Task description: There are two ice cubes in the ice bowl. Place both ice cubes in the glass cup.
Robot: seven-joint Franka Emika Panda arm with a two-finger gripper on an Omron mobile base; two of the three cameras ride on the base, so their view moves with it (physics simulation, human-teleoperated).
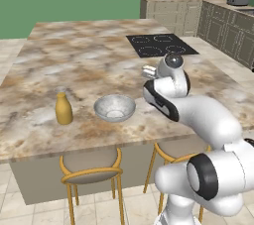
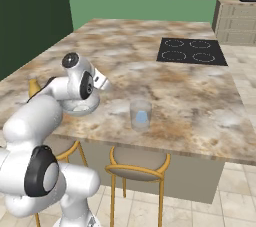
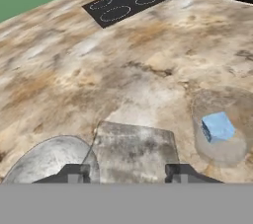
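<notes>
Gripper raised above the counter, between bowl and cup, closed, by the look of it, on a cube. Hard to be sure in the hand view: a clear slab spanning the gap between the two tips, with the marble pattern showing through it, so most likely ice pinched on two opposite flat faces. Other cube already lying in the cup, pale blue, resting on the bottom. Bowl near the front edge of the counter, left of the cup and well apart from it, with nothing plainly left inside. Bottle further left, out of the way. Judged as the carry of the last cube, so well past halfway. Likely to handle as light, hard and slick: little weight to fight, but smooth faces that could slide out of a pinch if tilted or jolted. Best gripped square across flat sides, near the middle, not on corners or edges. Cup short and fairly wide, best approached from straight above its mouth, without brushing the rim, and the release made low enough that the cube neither bounces out nor knocks the glass over.
</notes>
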